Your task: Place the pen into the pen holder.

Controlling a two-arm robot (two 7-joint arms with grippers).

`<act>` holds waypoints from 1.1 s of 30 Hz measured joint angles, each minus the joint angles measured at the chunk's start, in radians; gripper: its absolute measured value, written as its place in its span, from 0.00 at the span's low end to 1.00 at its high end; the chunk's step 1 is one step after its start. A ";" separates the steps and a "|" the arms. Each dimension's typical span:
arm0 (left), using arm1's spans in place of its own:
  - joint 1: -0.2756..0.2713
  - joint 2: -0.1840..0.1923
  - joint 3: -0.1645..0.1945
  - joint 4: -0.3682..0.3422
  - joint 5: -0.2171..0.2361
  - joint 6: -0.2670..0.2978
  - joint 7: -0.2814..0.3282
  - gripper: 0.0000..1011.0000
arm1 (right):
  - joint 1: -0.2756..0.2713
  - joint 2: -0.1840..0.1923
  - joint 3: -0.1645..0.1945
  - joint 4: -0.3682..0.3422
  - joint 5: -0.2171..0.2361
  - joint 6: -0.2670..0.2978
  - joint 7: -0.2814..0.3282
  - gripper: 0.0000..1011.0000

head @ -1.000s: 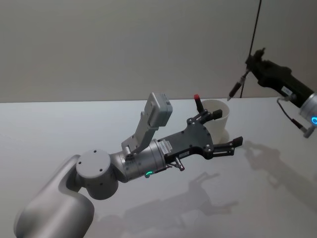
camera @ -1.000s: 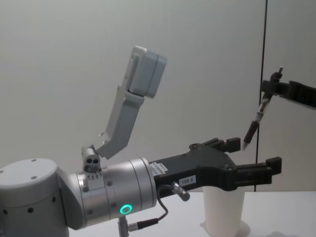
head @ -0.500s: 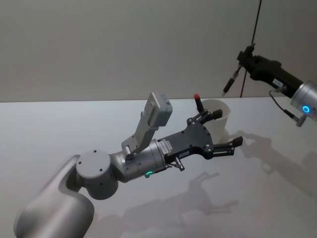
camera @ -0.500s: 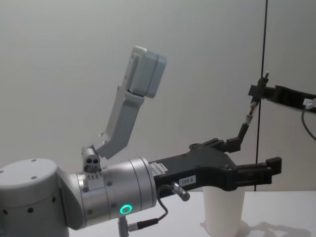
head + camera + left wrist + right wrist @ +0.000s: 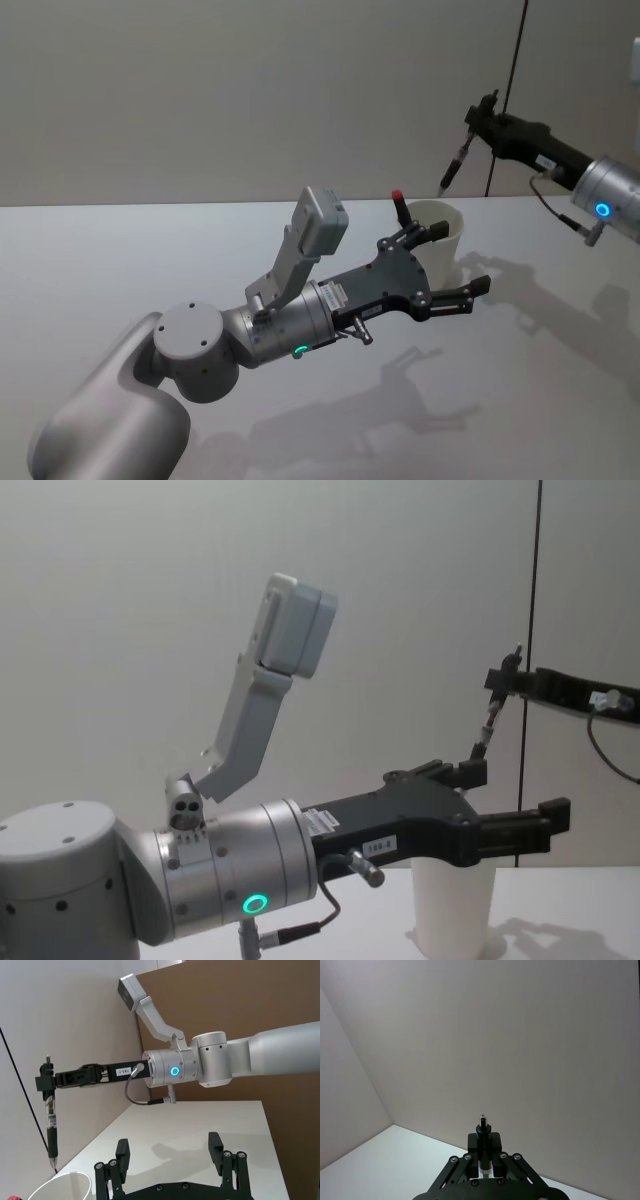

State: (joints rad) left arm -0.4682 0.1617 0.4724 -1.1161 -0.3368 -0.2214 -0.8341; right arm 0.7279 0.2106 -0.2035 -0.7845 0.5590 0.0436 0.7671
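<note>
Grey metal takes up the lower left of the head view: the left gripper [image 5: 450,262] sits parked in front of the cup [image 5: 440,242], fingers spread apart and holding nothing. There's already a red-tipped pen [image 5: 399,209] poking up at the cup's rim. Farther back, upper right, the right gripper [image 5: 478,124] is clamped on the pen [image 5: 452,171], which hangs tip-down above the cup, I'd guess so it can drop straight in.

The right gripper [image 5: 46,1082] grips a pen [image 5: 51,1125] by its upper end; the pen hangs upright above the white cup [image 5: 62,1186]. The left gripper [image 5: 170,1152] stands open below.
</note>
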 joint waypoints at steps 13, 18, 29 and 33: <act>0.000 0.000 0.000 0.000 0.000 0.000 0.000 0.99 | 0.077 -0.024 -0.025 0.152 -0.026 -0.024 0.057 0.13; 0.000 0.000 0.000 0.000 0.000 0.000 0.000 0.99 | 0.100 -0.032 -0.036 0.200 -0.035 -0.042 0.066 0.13; 0.000 0.000 0.000 0.000 0.000 0.000 0.000 0.99 | 0.123 -0.045 -0.055 0.259 -0.054 -0.085 0.066 0.13; 0.000 0.000 0.000 0.000 0.000 0.000 0.000 0.99 | 0.126 -0.047 -0.061 0.273 -0.061 -0.097 0.063 0.13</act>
State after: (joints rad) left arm -0.4682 0.1617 0.4723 -1.1161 -0.3368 -0.2214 -0.8341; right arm 0.8541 0.1636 -0.2644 -0.5120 0.4978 -0.0533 0.8303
